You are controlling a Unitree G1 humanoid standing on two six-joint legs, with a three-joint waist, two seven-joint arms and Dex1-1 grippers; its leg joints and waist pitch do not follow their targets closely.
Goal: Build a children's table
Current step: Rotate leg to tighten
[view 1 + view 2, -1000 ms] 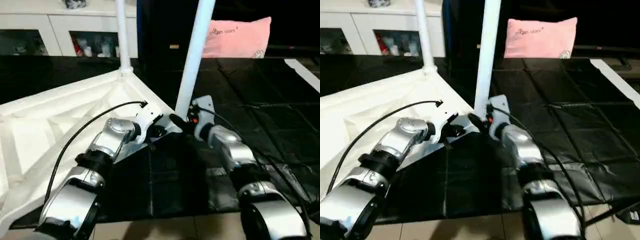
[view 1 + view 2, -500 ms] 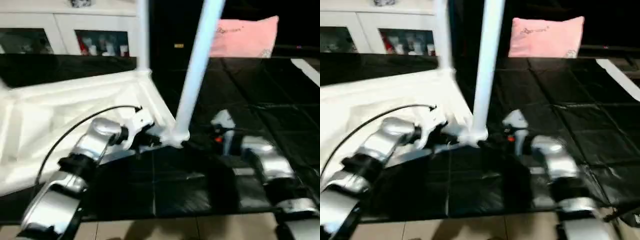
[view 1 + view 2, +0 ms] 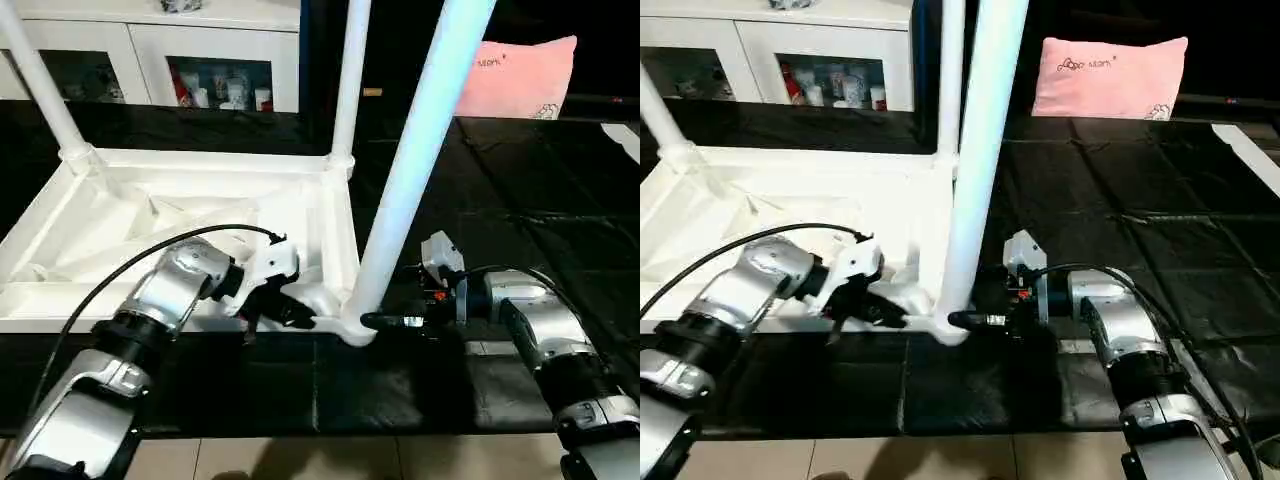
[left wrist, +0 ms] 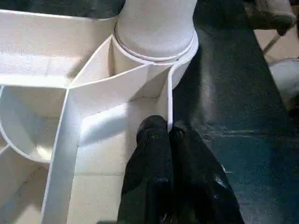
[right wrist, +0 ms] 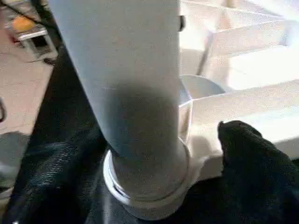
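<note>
**Both pincers at the near leg's corner socket**

Head views: the children's table (image 3: 180, 200) lies upside down on black sheeting (image 3: 1120, 240), legs up. The near leg (image 3: 415, 150) stands in its corner socket (image 3: 355, 325).

Left wrist view: the left pincer (image 4: 167, 133) is clamped on the rim (image 4: 169, 100) beside that socket.

Right wrist view: the right pincer (image 3: 385, 321), just beside the socket, is apart.

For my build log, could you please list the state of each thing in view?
Tabletop: upside down on the black mat, ribs up.
Near leg: upright, seated in corner socket.
Far legs: two upright in sockets.
Left tool: shut on the rim.
Right tool: beside the near socket.
</note>
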